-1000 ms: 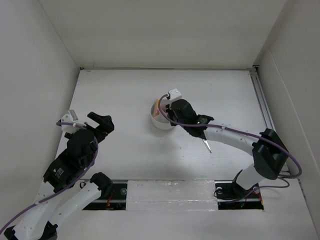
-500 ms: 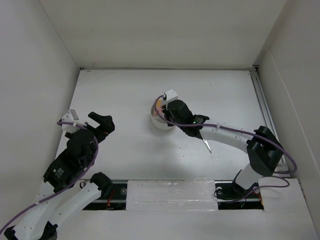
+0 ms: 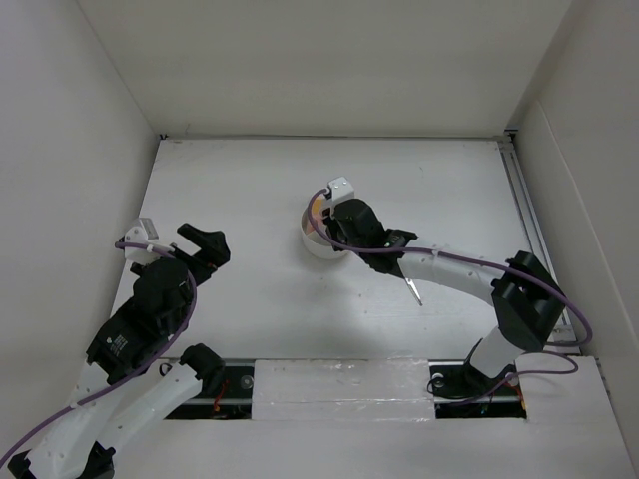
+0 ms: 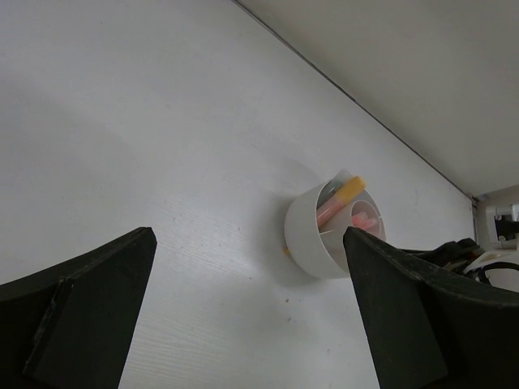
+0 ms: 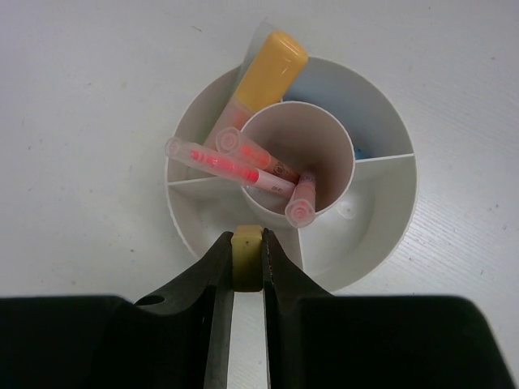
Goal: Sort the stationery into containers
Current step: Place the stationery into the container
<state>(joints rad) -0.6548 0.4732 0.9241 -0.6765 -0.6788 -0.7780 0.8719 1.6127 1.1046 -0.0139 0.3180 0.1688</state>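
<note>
The round white organizer point(image 5: 388, 237) stands mid-table; the top view point(image 3: 316, 242) and the left wrist view point(image 4: 312, 235) show it too. Its central cup holds thin pink pens point(image 5: 231, 166). An orange highlighter point(image 5: 263, 73) leans in a far wedge, and something blue point(image 5: 324, 89) lies in the wedge beside it. My right gripper point(image 5: 247, 243) is shut on a small yellowish eraser bit point(image 5: 247, 259), just above the organizer's near rim. In the top view the right gripper point(image 3: 344, 225) covers much of the organizer. My left gripper point(image 3: 200, 244) is open and empty, well left of the organizer.
Scissors blades point(image 3: 412, 290) point out from under my right forearm on the table, their handles hidden. A tiny orange speck point(image 4: 286, 252) lies at the organizer's base. White walls close in the table on three sides.
My right gripper has shifted a little to the left over the organizer with the eraser bit in it. The left arm has not moved.
</note>
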